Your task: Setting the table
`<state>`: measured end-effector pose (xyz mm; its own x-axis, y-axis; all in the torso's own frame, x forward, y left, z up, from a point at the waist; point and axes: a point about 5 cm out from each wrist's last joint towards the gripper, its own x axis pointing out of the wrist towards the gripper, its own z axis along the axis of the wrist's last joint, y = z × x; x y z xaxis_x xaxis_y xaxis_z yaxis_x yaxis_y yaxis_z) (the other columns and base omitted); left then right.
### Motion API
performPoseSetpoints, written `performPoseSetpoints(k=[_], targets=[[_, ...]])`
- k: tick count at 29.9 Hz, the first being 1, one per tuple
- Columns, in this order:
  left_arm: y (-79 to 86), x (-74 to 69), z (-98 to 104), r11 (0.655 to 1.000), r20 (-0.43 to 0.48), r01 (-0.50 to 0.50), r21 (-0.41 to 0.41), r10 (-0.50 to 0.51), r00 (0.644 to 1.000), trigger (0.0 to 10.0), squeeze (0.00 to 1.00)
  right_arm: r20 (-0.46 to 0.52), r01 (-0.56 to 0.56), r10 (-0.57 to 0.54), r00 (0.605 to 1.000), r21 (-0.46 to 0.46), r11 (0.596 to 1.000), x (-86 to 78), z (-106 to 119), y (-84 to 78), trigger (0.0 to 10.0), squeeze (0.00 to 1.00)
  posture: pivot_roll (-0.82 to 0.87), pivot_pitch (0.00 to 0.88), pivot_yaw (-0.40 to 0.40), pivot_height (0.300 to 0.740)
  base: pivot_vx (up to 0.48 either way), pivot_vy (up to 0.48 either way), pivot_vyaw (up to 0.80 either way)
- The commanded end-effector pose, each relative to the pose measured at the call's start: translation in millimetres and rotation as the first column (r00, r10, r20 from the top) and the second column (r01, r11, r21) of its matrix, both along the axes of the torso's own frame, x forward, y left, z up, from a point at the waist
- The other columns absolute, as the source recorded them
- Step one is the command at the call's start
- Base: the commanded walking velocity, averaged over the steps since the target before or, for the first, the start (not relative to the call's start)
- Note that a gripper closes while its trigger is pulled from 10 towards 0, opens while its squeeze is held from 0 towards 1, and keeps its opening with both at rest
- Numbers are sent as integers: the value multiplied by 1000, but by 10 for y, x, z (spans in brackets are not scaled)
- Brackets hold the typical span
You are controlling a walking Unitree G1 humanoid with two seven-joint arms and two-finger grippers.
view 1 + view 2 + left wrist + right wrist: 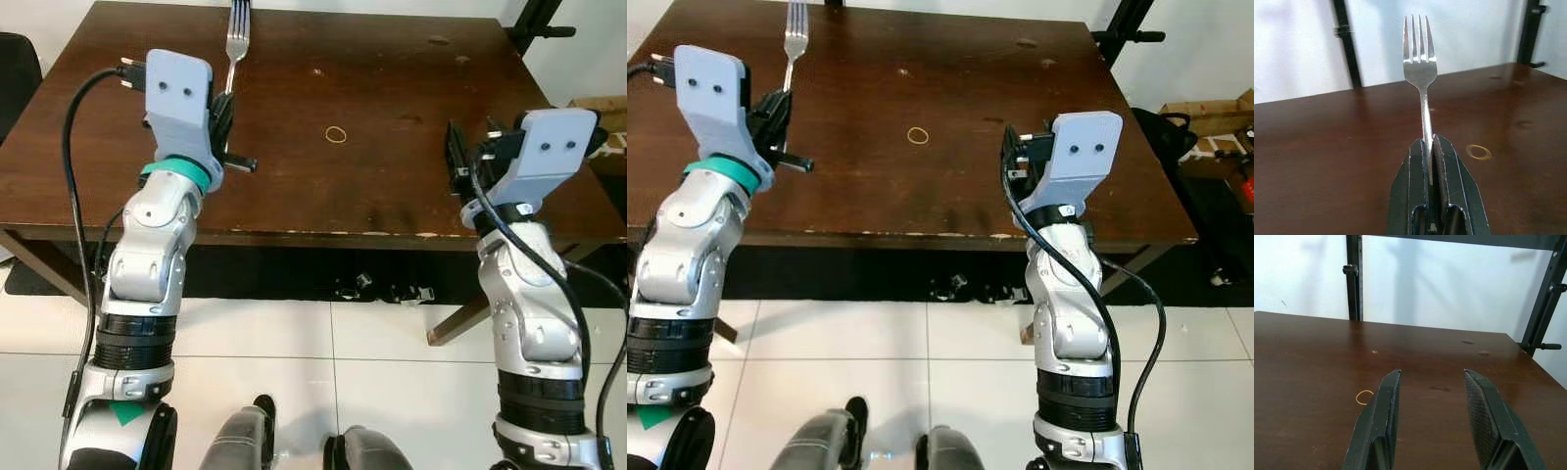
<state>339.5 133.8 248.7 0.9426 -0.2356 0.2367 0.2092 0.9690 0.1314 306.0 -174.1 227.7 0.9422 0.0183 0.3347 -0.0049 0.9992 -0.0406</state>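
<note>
Steel fork (1420, 73) sits pinched by its handle between the closed fingers of our left gripper (1430, 147), tines forward above the dark wooden table (392, 176), likely so we can lay it flat. Our right gripper (1432, 401) hovers near the table's front edge, fingers spread and empty, a small rubber band (336, 134) lying between the arms.

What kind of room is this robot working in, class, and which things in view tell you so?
Probably a robot lab or workshop: a bare dark wooden table on a white tiled floor, with black metal frames and cardboard boxes around it.
</note>
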Motion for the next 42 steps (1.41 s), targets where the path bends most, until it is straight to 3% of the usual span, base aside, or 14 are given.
performPoseSetpoints(k=[1, 5, 14, 22, 32, 42], targets=[[-39, -23, -61, 1000, -31, 28, -3, -29, 999, 10000, 0, -2, 21, -21, 1000, 10, 1000, -25, -33, -39, 10000, 0, -27, 29, 49, 740, 0, 0, 0], [-102, -25, -127, 998, -57, 40, -49, -42, 997, 10000, 0, -16, 34, -34, 999, 36, 999, -32, -80, -35, 10000, 0, -32, 20, 52, 740, 0, 0, 0], [-92, 0, -164, 998, -64, 33, -46, -36, 997, 10000, 0, -30, 39, -37, 999, 89, 995, -43, -122, -34, 10000, 0, -41, 8, 57, 740, 0, 0, 0], [-84, -33, -248, 999, -61, 39, 0, -39, 997, 10000, 0, -26, 56, -55, 998, 35, 998, -71, -176, -22, 10000, 0, -41, 0, 61, 740, 0, 0, 0], [-86, -60, -279, 999, -62, 44, -4, -44, 997, 10000, 0, -26, 57, -56, 998, 40, 998, -50, -189, -28, 10000, 0, -31, 0, 51, 740, 0, 0, 0], [-115, -74, -300, 999, -57, 53, -2, -53, 997, 10000, 0, -24, 53, -52, 998, 40, 998, -44, -193, -8, 10000, 0, -34, 0, 55, 740, -249, 0, 0]])
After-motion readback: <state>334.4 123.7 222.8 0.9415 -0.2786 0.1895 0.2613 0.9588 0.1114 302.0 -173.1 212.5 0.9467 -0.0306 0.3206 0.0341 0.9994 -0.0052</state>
